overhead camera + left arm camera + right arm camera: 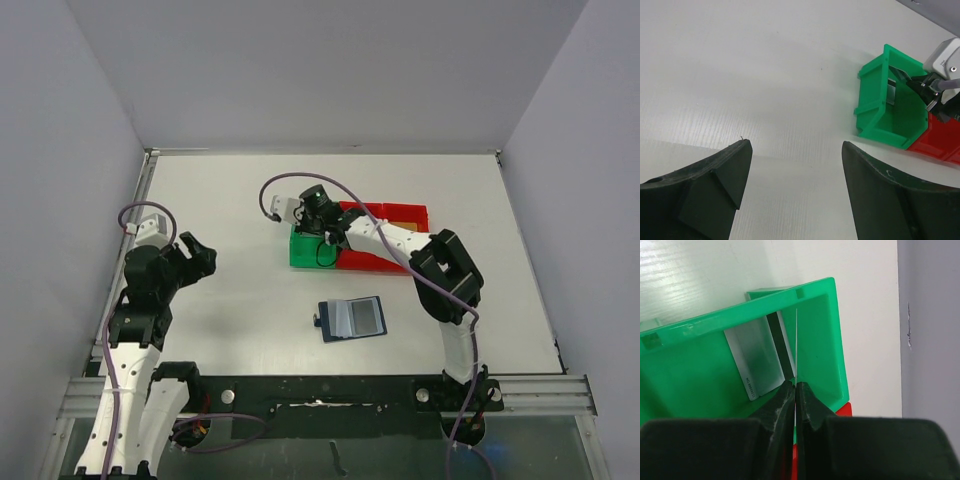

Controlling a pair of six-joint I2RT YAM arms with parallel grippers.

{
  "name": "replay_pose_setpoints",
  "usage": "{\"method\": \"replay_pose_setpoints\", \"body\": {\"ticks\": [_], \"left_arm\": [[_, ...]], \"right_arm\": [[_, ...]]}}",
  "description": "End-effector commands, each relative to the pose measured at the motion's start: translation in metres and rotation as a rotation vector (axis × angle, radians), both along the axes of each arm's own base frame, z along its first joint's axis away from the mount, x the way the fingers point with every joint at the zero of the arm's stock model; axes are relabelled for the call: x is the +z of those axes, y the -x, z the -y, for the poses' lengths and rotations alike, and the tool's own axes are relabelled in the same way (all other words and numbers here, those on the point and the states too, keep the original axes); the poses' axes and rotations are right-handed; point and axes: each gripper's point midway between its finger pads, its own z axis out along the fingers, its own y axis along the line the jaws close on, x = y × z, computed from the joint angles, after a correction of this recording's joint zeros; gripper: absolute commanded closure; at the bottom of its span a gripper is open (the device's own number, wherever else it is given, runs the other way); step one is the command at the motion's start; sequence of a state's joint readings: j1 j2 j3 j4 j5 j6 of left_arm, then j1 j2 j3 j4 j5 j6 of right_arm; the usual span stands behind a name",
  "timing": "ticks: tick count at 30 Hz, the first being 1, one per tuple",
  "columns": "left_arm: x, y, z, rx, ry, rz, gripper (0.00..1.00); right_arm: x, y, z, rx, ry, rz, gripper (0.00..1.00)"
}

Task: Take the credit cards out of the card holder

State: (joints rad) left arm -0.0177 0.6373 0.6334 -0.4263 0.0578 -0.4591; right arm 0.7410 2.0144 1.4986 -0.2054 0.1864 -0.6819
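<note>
The right gripper [795,386] reaches into the green tray [700,375], its fingers [780,405] pressed together on a thin card [796,340]. The card is seen edge-on as a pale line standing upright inside the tray, so its colour cannot be told. Beside it in the same tray a silver-grey card [754,362] leans against the wall, with a dark strip along its edge. The red trays [405,213] touch the green tray's right side. The card holder [352,318] lies open on the table [230,200], pale pockets up, well apart from the green tray and nearer the arm bases. The left gripper [795,144] hangs well left of the green tray, fingers spread wide and holding nothing.
</note>
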Motion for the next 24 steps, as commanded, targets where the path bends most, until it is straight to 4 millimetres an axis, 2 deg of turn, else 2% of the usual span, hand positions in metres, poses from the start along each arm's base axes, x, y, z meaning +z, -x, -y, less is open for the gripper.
{"method": "replay_pose_setpoints", "body": {"ticks": [1, 9, 17, 24], "left_arm": [[0.016, -0.002, -0.006, 0.02, -0.025, 0.053, 0.28], [0.024, 0.001, -0.02, 0.106, -0.038, 0.083, 0.27], [0.027, 0.002, -0.023, 0.122, -0.043, 0.097, 0.27], [0.021, 0.001, -0.024, 0.125, -0.049, 0.073, 0.27]], "right_arm": [[0.018, -0.014, -0.006, 0.005, 0.027, 0.073, 0.98], [0.006, -0.021, -0.007, 0.018, 0.073, 0.092, 0.98], [-0.014, -0.025, -0.007, 0.032, 0.134, 0.086, 0.97], [-0.024, -0.018, -0.006, 0.04, 0.14, 0.043, 0.87]]}}
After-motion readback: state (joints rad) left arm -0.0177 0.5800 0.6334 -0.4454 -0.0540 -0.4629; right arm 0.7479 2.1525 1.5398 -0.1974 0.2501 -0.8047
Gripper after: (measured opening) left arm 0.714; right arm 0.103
